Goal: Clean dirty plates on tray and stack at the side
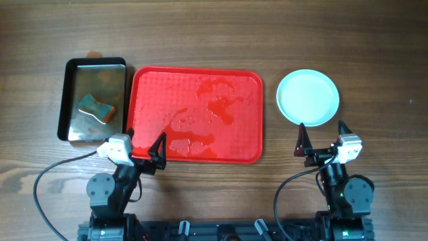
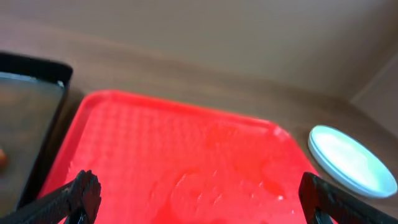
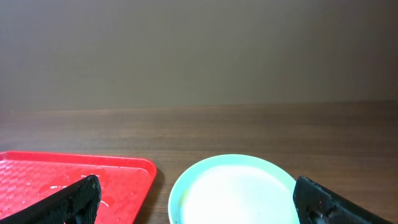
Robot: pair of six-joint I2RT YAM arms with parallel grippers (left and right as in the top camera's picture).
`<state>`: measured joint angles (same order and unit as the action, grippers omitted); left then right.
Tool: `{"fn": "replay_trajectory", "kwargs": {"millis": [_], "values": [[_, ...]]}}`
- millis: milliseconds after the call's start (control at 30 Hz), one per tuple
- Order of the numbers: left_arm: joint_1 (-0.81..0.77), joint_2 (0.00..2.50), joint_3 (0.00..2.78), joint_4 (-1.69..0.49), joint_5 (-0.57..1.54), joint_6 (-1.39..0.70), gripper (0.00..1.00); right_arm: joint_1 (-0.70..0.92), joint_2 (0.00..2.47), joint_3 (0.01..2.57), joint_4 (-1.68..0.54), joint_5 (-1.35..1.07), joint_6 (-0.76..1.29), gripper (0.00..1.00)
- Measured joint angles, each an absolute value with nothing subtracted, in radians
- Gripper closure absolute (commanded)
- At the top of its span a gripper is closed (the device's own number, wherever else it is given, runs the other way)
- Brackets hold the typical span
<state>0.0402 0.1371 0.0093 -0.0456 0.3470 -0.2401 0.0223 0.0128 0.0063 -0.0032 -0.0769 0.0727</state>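
Observation:
The red tray (image 1: 200, 100) lies in the middle of the table with wet streaks on it and no plates on it. The pale mint plates (image 1: 307, 98) sit in a stack on the wood to the tray's right. The stack also shows in the left wrist view (image 2: 349, 160) and the right wrist view (image 3: 239, 190). My left gripper (image 1: 145, 144) is open and empty at the tray's near left corner. My right gripper (image 1: 323, 138) is open and empty just in front of the stack. The tray also shows in the left wrist view (image 2: 180, 143) and the right wrist view (image 3: 74, 171).
A black metal pan (image 1: 73, 73) stands left of the tray and holds a teal and orange sponge (image 1: 97, 107). The pan's edge shows in the left wrist view (image 2: 31, 68). Cables run along the table's near edge by both arm bases.

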Motion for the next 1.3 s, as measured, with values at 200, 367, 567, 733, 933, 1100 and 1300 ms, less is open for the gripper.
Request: {"fn": "replay_trajectory", "kwargs": {"millis": [200,367,567,733,933,1100,1300], "values": [[0.04,0.096,0.009,-0.05,0.285,-0.24,0.0,0.023,0.013,0.006,-0.003,-0.077,0.073,0.0],[0.04,0.075,0.01,-0.062,0.147,-0.24,0.0,0.023,0.013,0.006,-0.003,-0.077,0.073,0.0],[0.043,0.043,0.01,-0.07,0.064,-0.232,0.0,0.022,0.013,0.006,-0.003,-0.077,0.073,0.0],[0.046,0.014,0.01,-0.072,0.049,-0.224,0.0,0.023,0.013,0.006,-0.003,-0.077,0.073,0.0],[0.046,0.014,0.01,-0.072,0.053,-0.194,0.0,0.023,0.013,0.006,-0.003,-0.077,0.073,0.0],[0.046,0.014,0.01,-0.071,0.06,-0.112,0.0,0.023,0.013,0.006,-0.003,-0.077,0.073,0.0],[0.046,0.014,0.01,-0.072,0.056,-0.046,0.0,0.023,0.013,0.006,-0.003,-0.077,0.073,0.0]]}}
